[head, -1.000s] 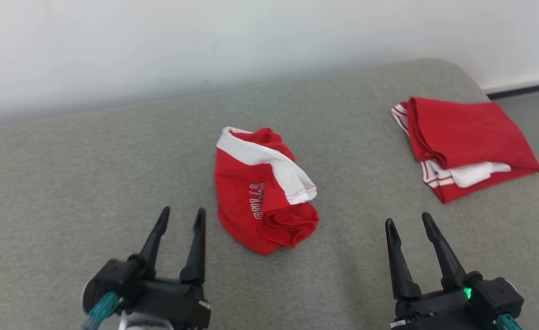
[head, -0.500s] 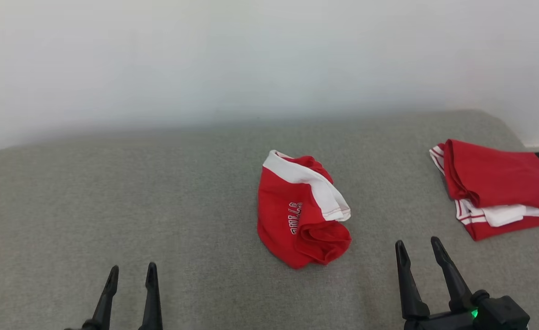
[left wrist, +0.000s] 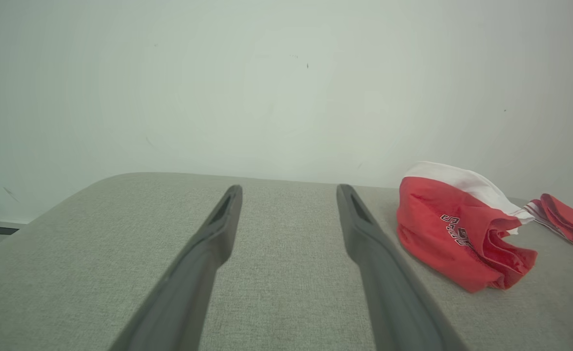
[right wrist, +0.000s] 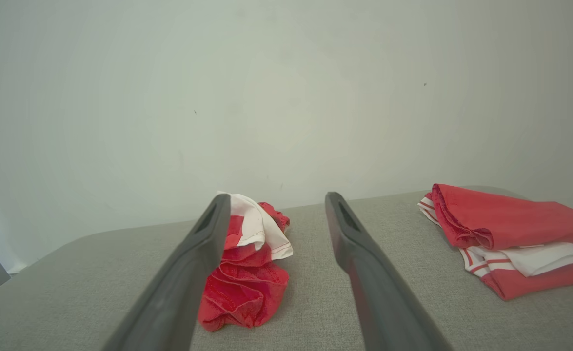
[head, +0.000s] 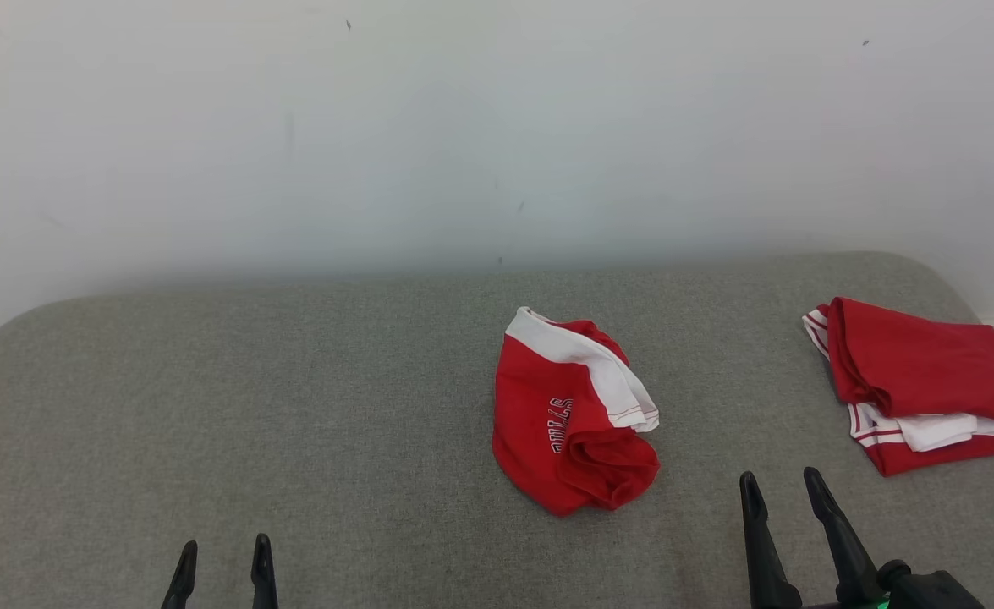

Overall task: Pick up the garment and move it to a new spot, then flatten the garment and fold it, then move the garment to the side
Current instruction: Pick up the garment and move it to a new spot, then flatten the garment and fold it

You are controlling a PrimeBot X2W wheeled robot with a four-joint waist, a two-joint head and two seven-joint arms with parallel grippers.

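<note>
Both stood open and empty: left gripper (head: 226, 544), right gripper (head: 779, 476). Garment (head: 571, 416) lay bunched at twelve o'clock; a one-layer pinch could've dragged it.

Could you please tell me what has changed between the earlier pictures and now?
The head camera tilted up, shifting the whole picture. The left gripper drew back and leftward, away from the crumpled red garment. Nothing was grasped or released. That garment and the folded red garment lie unmoved; the right gripper hardly moved; both pairs of jaws stay open.
</note>
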